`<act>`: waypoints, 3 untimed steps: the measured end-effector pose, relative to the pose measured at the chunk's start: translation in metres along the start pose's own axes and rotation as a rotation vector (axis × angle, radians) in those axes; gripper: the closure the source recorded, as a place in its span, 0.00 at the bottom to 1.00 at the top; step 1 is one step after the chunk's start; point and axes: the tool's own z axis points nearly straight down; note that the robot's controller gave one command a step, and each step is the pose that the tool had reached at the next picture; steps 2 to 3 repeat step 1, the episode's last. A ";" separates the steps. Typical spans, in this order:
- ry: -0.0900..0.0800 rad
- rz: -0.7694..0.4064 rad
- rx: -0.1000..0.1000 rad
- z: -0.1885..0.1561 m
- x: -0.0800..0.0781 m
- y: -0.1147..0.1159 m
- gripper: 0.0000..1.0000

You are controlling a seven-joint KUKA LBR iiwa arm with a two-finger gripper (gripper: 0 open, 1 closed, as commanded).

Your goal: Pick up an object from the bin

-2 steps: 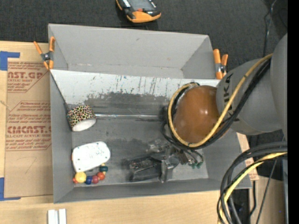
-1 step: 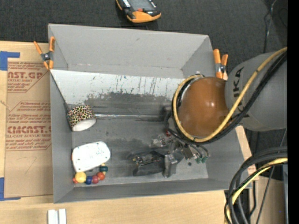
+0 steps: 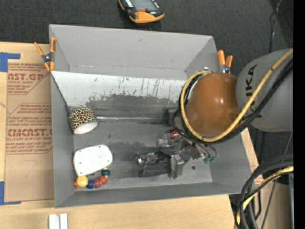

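Down on the bin (image 3: 128, 51) floor, front middle, lies a dark, jumbled object (image 3: 151, 159). The jaws sit low just beside it, seemingly placed for a grasp; how open they are, I cannot tell. A leopard-print roll (image 3: 82, 120) lies well apart, left.
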 end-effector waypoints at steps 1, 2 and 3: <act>-0.003 0.000 0.001 -0.028 -0.001 0.000 1.00; -0.003 0.000 0.001 -0.028 -0.001 0.000 1.00; -0.003 0.000 0.001 -0.028 -0.001 0.000 1.00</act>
